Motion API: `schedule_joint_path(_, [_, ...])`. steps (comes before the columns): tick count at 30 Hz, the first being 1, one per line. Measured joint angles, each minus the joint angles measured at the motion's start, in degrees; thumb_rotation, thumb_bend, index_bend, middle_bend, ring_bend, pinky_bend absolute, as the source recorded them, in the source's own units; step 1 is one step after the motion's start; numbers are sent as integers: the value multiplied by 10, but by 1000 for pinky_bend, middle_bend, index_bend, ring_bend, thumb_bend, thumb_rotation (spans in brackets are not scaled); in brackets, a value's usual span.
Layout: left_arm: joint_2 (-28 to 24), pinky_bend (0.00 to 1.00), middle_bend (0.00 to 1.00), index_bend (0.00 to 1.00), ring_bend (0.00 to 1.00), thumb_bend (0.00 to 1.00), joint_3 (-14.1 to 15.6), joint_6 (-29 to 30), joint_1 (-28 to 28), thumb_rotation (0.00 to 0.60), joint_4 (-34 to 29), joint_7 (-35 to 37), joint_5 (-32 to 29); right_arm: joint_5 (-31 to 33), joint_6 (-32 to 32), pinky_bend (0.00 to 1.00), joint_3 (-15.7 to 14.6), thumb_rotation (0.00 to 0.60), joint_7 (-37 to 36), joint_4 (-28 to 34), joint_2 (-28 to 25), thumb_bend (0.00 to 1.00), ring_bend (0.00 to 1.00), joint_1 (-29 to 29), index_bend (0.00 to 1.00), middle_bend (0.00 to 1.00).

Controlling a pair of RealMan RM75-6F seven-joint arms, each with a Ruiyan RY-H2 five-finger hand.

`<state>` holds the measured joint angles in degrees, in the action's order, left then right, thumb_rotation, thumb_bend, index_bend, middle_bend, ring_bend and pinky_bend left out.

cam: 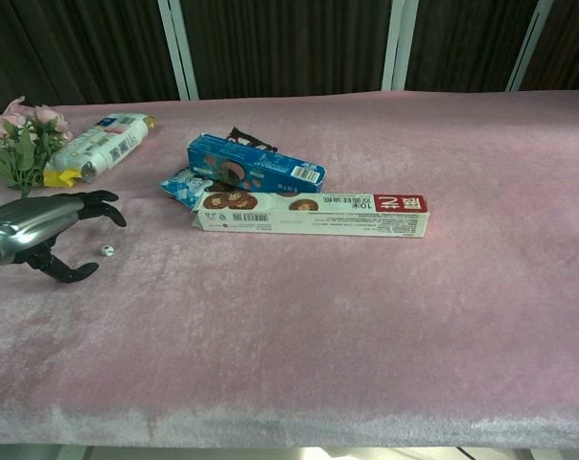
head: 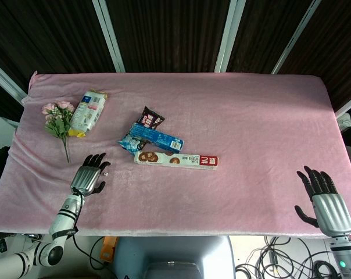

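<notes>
Head view shows the left hand (head: 89,176) empty, fingers spread, resting beside a small white bead (cam: 106,250) on the pink cloth (head: 251,116), flowers (head: 58,116) just beyond. The right hand (head: 323,197) rests empty and spread, well apart from the long baking-paper box (head: 175,159).

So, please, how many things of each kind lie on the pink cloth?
Snack packs: 3 (blue box, dark wrapper, white pack)
Baking-paper boxes: 1
Flower bunches: 1
Small white pieces: 1
Total: 6
</notes>
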<state>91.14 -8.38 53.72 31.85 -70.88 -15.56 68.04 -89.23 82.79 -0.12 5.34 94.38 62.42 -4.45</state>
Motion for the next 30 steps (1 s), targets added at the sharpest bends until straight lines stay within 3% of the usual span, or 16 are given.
schedule_joint_path(30, [52, 25, 101, 608, 29, 400, -3, -5, 22, 600, 93, 62, 6, 6, 1, 0, 0, 600, -9, -3, -9, 399, 0, 7, 0, 0])
